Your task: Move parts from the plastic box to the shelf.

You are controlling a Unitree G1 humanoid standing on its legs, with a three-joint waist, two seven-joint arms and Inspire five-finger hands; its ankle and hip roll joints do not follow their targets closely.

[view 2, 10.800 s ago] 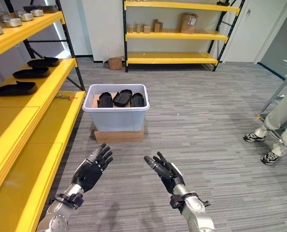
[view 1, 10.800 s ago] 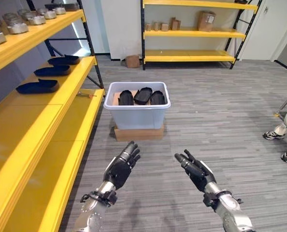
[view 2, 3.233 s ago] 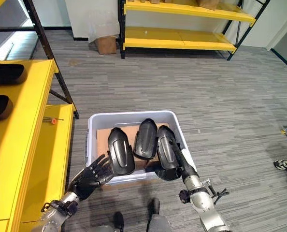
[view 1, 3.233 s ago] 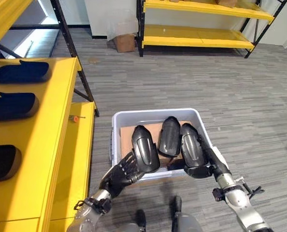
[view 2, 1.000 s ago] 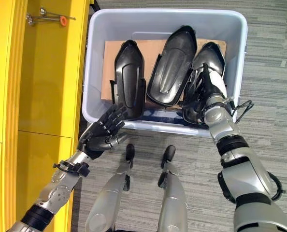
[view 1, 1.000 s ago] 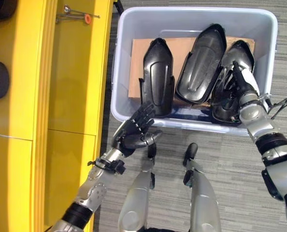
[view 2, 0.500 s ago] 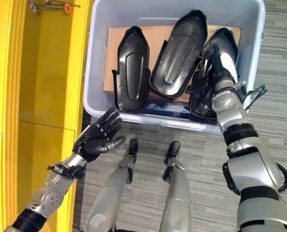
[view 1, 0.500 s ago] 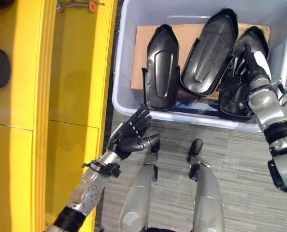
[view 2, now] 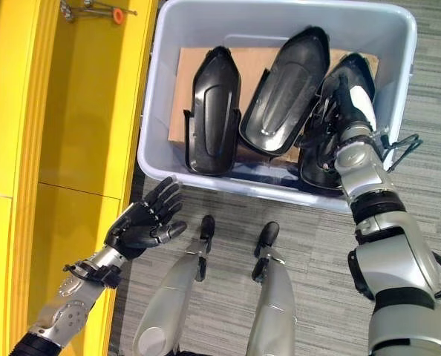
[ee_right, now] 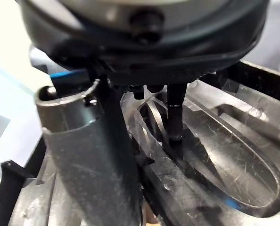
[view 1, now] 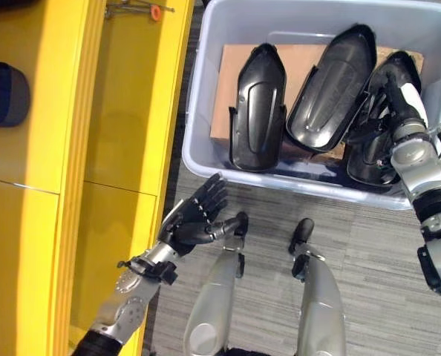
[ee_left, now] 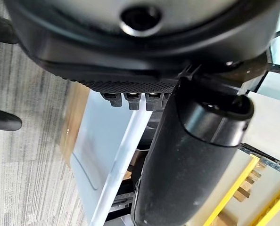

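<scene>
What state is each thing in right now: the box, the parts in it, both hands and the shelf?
Plastic box: open-topped, on a cardboard box beside the shelf.
Left part: untouched, in the box.
Middle part: untouched, leaning in the box.
Right part: in the box, right hand on it.
Right hand: fingers down on the right part.
Left hand: open, outside the box.
Shelf: three dark parts on it.

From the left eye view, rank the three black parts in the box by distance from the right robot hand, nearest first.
1. Right part, under the right robot hand.
2. Middle part, beside it.
3. Left part, at the box's shelf side.
</scene>
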